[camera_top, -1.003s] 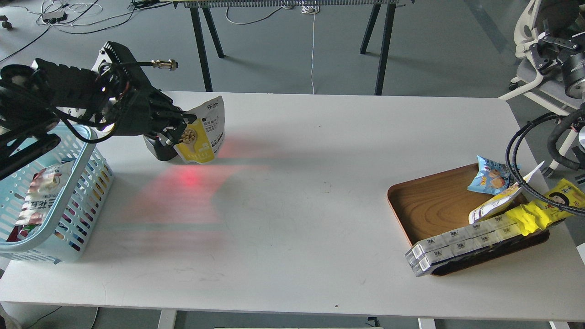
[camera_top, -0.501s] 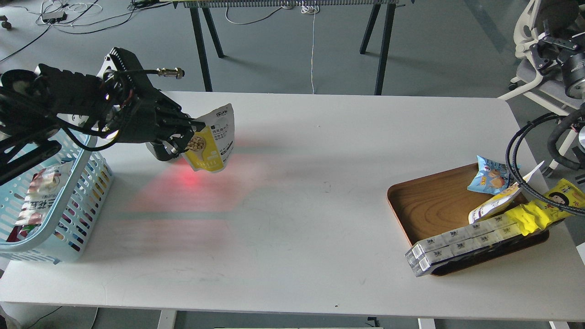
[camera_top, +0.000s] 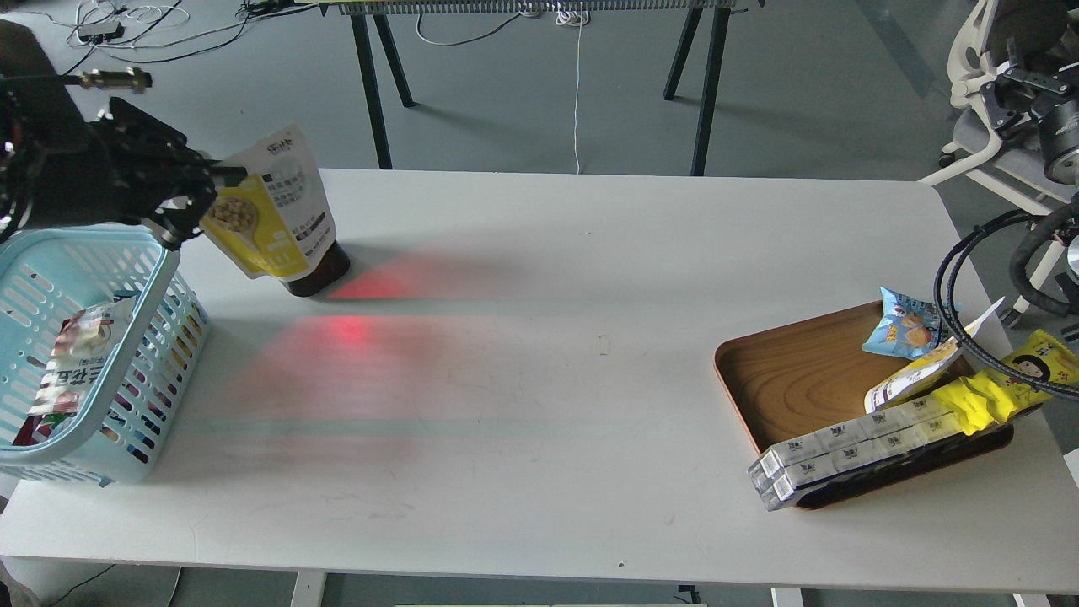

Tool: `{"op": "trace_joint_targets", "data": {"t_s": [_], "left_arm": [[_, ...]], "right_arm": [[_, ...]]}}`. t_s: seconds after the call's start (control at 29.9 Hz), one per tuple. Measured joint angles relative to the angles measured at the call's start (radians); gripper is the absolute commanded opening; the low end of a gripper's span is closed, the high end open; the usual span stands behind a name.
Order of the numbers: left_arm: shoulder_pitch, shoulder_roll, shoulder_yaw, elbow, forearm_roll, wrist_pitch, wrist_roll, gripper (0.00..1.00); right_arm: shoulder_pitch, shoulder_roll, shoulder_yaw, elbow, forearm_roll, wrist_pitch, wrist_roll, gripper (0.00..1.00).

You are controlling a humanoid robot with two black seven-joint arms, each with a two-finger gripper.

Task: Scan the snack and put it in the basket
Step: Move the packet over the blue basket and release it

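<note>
The left gripper is clamped on the snack, held in the air just beside the far rim of the basket. The white table is wide and bare between basket and tray. The right gripper is not visible.

Wooden tray (snacks inside) on white table.

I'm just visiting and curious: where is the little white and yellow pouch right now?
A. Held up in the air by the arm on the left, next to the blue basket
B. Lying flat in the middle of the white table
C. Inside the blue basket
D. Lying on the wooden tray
A: the left end effector pinches the snack by its edge, lifted off the table just beside the basket, not in it.
</note>
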Motion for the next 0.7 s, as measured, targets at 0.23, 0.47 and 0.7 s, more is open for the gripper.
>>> {"op": "trace_joint_targets", "data": {"t_s": [0.23, 0.47, 0.7], "left_arm": [[0.001, 0.181, 0.031, 0.002, 0.000, 0.122, 0.000, 0.00], [0.002, 0.311, 0.185, 0.040, 0.000, 0.231, 0.000, 0.00], [0.002, 0.373, 0.346, 0.124, 0.000, 0.386, 0.000, 0.00]], "right_arm": [[0.000, 0.000, 0.000, 0.000, -0.001, 0.000, 0.001, 1.00], [-0.001, 0.000, 0.000, 0.000, -0.001, 0.000, 0.002, 1.00], [-0.009, -0.007, 0.001, -0.002, 0.000, 0.000, 0.006, 1.00]]}}
